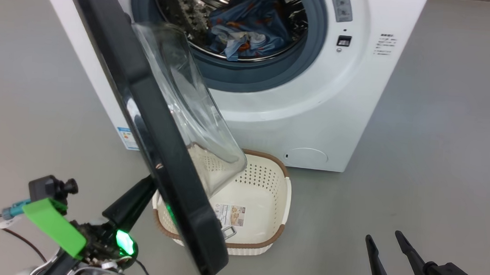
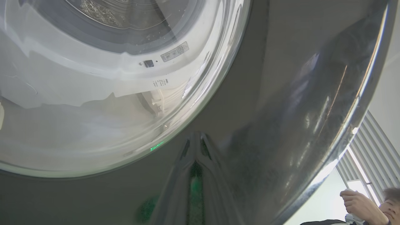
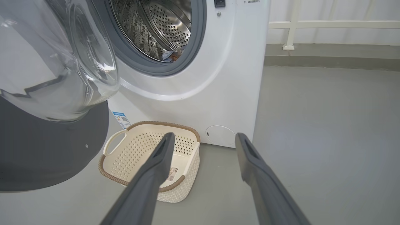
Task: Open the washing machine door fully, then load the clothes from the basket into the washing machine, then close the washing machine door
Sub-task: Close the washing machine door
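Observation:
The washing machine [image 1: 314, 116] stands ahead with its door [image 1: 159, 149] swung partway open, edge-on to my head view. The clothes [image 1: 247, 27] lie inside the steel drum, and a bit of them peeks out in the right wrist view [image 3: 172, 55]. On the floor in front sits the basket [image 1: 279, 237], with only its label sticker inside. My left gripper [image 1: 146, 186] is shut, its tips against the outer black ring of the door [image 2: 281, 78], seen close in the left wrist view [image 2: 195, 139]. My right gripper [image 1: 383, 236] hangs open at the lower right, holding nothing, its fingers [image 3: 162, 150] over the bare floor to the right of the basket [image 3: 162, 124].
Grey floor [image 1: 439, 166] spreads to the right of the machine. A person [image 2: 368, 206] shows past the door's edge in the left wrist view. A low white railing [image 3: 312, 25] runs along the back wall.

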### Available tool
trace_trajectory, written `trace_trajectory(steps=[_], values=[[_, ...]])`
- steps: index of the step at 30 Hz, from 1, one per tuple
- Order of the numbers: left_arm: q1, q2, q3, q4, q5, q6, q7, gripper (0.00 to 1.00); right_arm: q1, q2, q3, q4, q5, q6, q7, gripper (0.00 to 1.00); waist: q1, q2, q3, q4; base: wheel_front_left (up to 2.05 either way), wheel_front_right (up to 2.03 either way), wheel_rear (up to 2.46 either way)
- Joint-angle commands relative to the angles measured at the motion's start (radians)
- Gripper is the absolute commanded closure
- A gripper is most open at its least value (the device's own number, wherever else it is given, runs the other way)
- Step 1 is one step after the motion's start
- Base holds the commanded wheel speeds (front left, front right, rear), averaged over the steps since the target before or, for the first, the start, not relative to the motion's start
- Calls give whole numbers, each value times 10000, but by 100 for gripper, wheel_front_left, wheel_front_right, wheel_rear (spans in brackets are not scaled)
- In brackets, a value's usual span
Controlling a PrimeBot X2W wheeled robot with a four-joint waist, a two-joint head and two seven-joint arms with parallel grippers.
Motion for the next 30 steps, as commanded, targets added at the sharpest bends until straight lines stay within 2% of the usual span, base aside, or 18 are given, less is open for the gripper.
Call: trace_trajectory(steps=[1, 15, 30], values=[[-584, 120, 74, -131, -42, -116, -90, 100, -274, -91, 222, -201, -63, 16, -49, 0, 0, 0, -90, -215, 0, 0, 0], [-1654, 120, -658, 920, -211, -118, -1359, 100, -164, -147, 308, -196, -29, 16, -49, 0, 0, 0, -311, -1505, 0, 0, 0], [-3268, 120, -1388, 2378, -172, -118, -2646, 100, -241, -145, 453, -147, -6, 16, -49, 0, 0, 0, -291, -2298, 0, 0, 0]])
